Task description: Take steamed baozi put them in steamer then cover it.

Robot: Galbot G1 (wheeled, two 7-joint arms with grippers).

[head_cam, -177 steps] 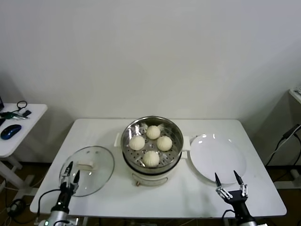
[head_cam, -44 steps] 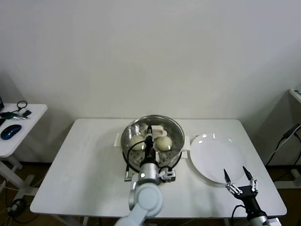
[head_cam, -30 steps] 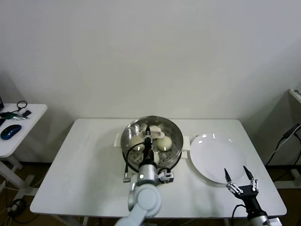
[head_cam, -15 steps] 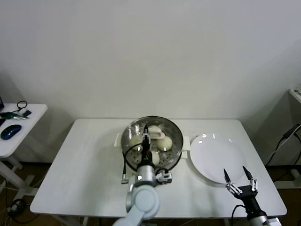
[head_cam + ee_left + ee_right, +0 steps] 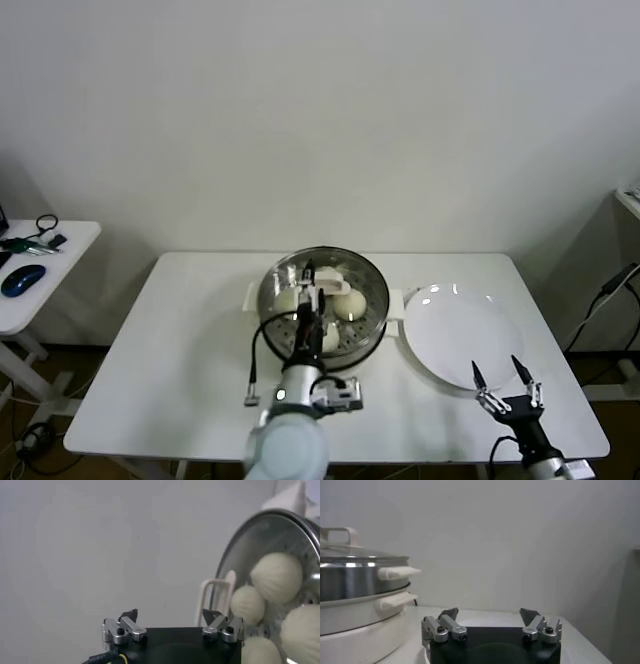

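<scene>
The steamer stands mid-table on its white pot base. The glass cover lies on it, its cream handle at the centre. Steamed baozi show through the glass. My left gripper is open and empty at the steamer's near side, just short of the handle. In the left wrist view my left gripper is open, with the handle and baozi under the cover beyond it. My right gripper is open and empty near the table's front right; it also shows open in the right wrist view.
A flat white plate lies right of the steamer. In the right wrist view the covered steamer stands off to one side. A small side table with a blue mouse and cables stands far left.
The cover went from the table's left onto the steamer. Within the last second my left gripper has let go of the handle and begun to move away. The right gripper barely moved.
</scene>
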